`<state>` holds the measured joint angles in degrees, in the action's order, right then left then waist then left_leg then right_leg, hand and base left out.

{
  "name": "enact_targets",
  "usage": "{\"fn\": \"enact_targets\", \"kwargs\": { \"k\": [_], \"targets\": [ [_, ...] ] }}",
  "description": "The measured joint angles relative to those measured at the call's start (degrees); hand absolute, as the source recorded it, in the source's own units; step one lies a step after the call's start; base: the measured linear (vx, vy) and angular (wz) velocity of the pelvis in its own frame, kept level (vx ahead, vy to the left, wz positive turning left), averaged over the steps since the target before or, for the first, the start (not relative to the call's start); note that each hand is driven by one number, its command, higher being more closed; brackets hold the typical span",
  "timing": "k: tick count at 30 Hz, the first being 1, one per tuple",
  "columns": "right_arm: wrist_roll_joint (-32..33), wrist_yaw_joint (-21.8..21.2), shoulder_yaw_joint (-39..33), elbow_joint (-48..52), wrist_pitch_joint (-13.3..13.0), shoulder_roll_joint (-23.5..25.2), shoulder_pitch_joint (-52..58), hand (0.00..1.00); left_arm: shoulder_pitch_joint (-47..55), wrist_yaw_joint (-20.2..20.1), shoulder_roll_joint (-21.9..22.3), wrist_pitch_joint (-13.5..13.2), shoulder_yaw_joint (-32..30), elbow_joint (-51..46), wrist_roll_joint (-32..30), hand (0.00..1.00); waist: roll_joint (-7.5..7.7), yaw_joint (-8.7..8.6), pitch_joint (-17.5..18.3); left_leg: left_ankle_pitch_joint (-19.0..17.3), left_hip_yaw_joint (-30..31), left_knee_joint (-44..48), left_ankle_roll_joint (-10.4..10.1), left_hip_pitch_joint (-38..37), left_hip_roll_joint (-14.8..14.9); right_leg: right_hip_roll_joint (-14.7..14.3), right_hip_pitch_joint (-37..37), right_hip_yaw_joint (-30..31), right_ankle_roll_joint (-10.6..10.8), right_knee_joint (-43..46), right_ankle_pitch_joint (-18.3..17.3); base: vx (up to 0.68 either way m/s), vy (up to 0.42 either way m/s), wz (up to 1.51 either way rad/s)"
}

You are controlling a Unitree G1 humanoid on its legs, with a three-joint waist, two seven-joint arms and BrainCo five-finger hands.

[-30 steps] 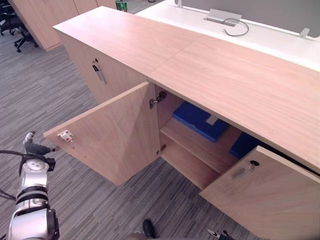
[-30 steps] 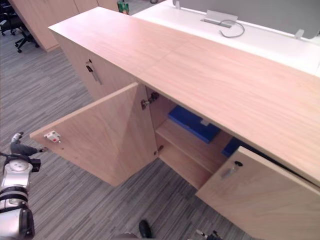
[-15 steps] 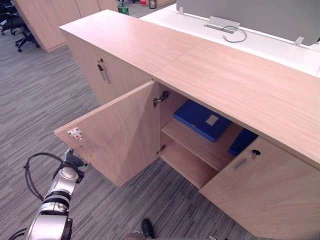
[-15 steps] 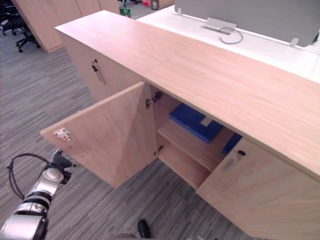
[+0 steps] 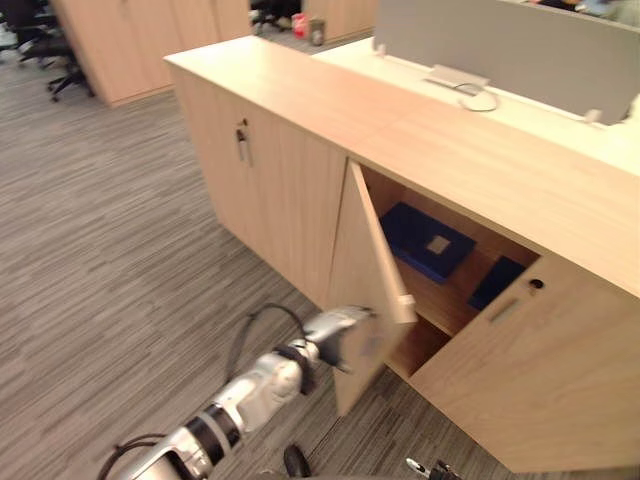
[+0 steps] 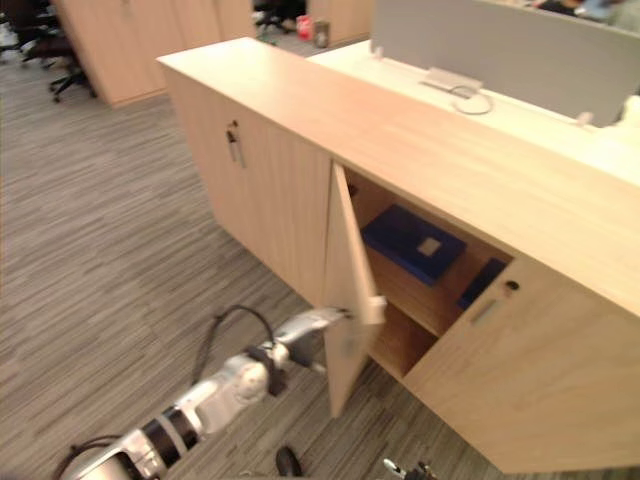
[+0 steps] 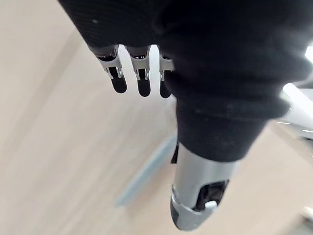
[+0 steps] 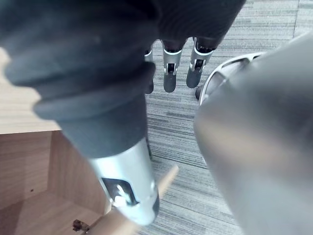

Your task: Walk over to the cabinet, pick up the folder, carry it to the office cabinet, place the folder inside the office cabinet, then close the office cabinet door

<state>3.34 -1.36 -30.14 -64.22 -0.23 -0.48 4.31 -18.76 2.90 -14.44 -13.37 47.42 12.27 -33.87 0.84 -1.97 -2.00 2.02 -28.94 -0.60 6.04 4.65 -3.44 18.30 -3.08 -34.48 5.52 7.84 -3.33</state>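
Note:
The low wooden office cabinet [image 5: 400, 125] has its left door [image 5: 365, 265] swung nearly edge-on and its right door [image 5: 540, 385] closed. A blue folder [image 5: 430, 240] lies flat on the shelf inside, and a second blue folder [image 5: 497, 283] shows beside it behind the right door. My left hand [image 5: 340, 335] rests against the left door's outer face. In the left wrist view its fingers [image 7: 139, 81] are straight over the wood, near a grey handle [image 7: 146, 171]. My right hand [image 8: 168, 73] hangs relaxed and holds nothing above the carpet beside the cabinet.
Further left, the cabinet has a closed door with a handle [image 5: 241, 143]. A white desk [image 5: 520, 105] with a grey partition [image 5: 500, 45] stands behind it. More wooden cabinets [image 5: 130, 40] and an office chair [image 5: 60, 70] stand at the back left across grey carpet.
My left hand has moved right from beside the wide-open left door onto its face. The door has swung most of the way toward the cabinet. The camera has also shifted.

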Motion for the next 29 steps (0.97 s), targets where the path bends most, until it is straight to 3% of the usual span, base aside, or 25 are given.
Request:
{"fn": "enact_targets", "kwargs": {
  "k": [2,4,5,6,7,8,9,12,15,17,22,25,26,28,29],
  "targets": [
    [-0.01,0.37,0.28,0.25,0.0,0.06,-0.03,0.0,-2.73,-0.22,3.6,-3.09,2.38,-1.03,-0.23,0.0,-0.06,-0.41,0.05,-0.01,-0.42,-0.35,-0.02,-0.08,-0.08,-0.12,-0.03,-0.03,0.01,-0.67,-0.01,-0.08,0.083,-0.19],
    [-0.02,0.44,0.41,0.43,0.0,-0.08,-0.01,0.0,-4.25,-0.81,5.44,-4.22,3.4,-1.02,-0.16,0.0,-1.06,-0.61,0.4,-0.45,-0.29,-1.51,-0.18,-0.01,-0.08,-0.98,0.08,-0.16,0.08,-0.48,-0.04,-0.1,0.033,-0.05],
    [-0.06,0.56,0.43,0.48,-0.01,-0.15,0.09,0.0,-4.08,-1.15,5.71,-4.36,3.68,-0.58,-0.08,0.0,-0.77,-1.76,1.47,-6.04,-2.15,-2.76,-7.37,-0.23,-0.68,-1.81,1.02,-0.75,-0.59,-1.78,0.32,-0.07,0.062,-0.08],
    [-0.09,0.64,1.69,0.35,-0.17,1.3,0.19,0.0,-4.51,-1.61,4.91,-4.4,3.86,-0.02,0.28,0.0,3.34,-1.33,1.24,-7.79,-3.39,10.01,2.58,1.06,-0.5,3.12,2.11,0.27,-0.29,-0.7,1.22,-0.05,0.06,-0.24],
    [-0.08,0.69,2.86,0.69,-0.27,0.95,0.59,0.0,-4.56,-1.79,5.56,-4.3,3.99,0.9,0.8,0.0,1.73,-0.62,1.35,-8.49,-1.23,15.08,4.08,1.11,3.31,2.33,2.02,0.02,0.71,1.39,2.25,0.08,-0.01,-0.43],
    [0.29,0.92,2.96,1.67,-0.57,0.12,1.04,0.0,-4.41,-2.15,6.39,-4.2,4.8,2.21,0.97,0.0,0.09,-0.36,1.76,-10.61,1.17,14.24,-0.94,0.36,3.8,1.68,1.73,0.63,1.44,1.24,3.17,0.07,-0.004,-0.41],
    [-0.02,0.95,4.45,2.27,-0.61,-0.6,1.56,0.0,-4.47,-2.97,6.82,-4.05,7.38,2.92,1.15,0.0,-1.08,-0.68,2.66,-9.68,0.74,11.12,-2.46,-1.14,3.6,0.65,1.8,0.98,0.43,-0.66,4.12,0.07,0.02,-0.35],
    [-0.01,0.95,5.02,2.58,-1.01,-0.59,1.46,0.0,-4.39,-5.05,8.22,-4.64,9.95,2.95,4.06,0.0,-1.62,-1.77,2.63,-7.68,-0.11,7.16,-3.69,-1.77,2.45,-0.43,2.24,1.35,0.23,-3.25,5.81,-0.03,0.02,-0.1],
    [-0.05,0.99,5.19,2.7,-0.93,-0.51,1.32,0.0,-3.1,-6.79,9.16,-4.96,8.81,5.66,10.05,0.0,-1.12,-1.88,2.07,-5.84,-1.78,4.94,-4.31,-3.13,3.05,-1.76,2.12,2.08,-0.63,-4.64,7.6,-0.04,-0.076,-0.26],
    [-0.09,1.04,5.59,2.74,-0.9,-0.44,1.07,0.0,0.4,-7.14,9.93,-4.32,4.59,9.84,15.93,0.0,-1.03,-1.89,2.03,-4.47,-3.69,2.15,-5.04,-5.33,3.37,-2.77,1.95,3.39,-0.66,-5.1,7.89,0.0,-0.106,-0.56],
    [-0.07,1.09,7.7,3.68,-0.84,-0.48,1.11,0.0,7.26,-6.0,11.56,0.21,-16.41,26.14,39.02,0.0,-0.61,-2.78,1.67,-0.58,-5.78,-2.82,-7.22,-7.79,5.91,-7.16,1.82,4.05,-0.82,-8.25,7.81,0.03,-0.148,-0.25],
    [-0.08,0.99,7.71,2.98,-0.88,-0.48,0.93,0.0,10.08,-6.57,8.41,1.49,-22.26,32.79,43.84,0.0,-0.55,-2.83,1.37,0.12,-6.57,-3.23,-7.79,-8.82,7.45,-9.22,0.92,4.76,-1.23,-9.69,7.52,0.06,-0.149,-0.21],
    [-0.08,0.92,7.75,2.32,-0.88,-0.44,0.5,0.0,12.36,-7.01,7.17,2.07,-26.43,35.85,44.9,0.0,-0.1,-2.8,1.05,-0.16,-7.7,-2.47,-8.15,-9.47,8.46,-10.18,0.32,5.47,-1.55,-10.2,7.2,0.08,-0.171,-0.41],
    [-0.05,0.7,9.01,1.18,-0.95,-0.47,-0.04,0.0,15.1,-6.99,6.3,2.9,-35.64,40.84,46.4,0.0,0.96,-2.42,0.27,-4.36,-8.91,5.44,-9.14,-8.35,11.87,-11.2,-0.54,6.62,-2.1,-10.13,6.07,0.11,-0.19,-0.42],
    [-0.08,0.55,9.52,1.01,-1.0,-0.81,-0.17,0.0,16.32,-6.81,6.3,3.13,-42.28,44.2,46.88,0.0,0.79,-1.92,-0.07,-7.85,-9.03,12.71,-9.44,-6.66,15.25,-12.34,-1.1,6.78,-2.57,-9.87,5.31,0.09,-0.128,-0.22]
  ]
}}
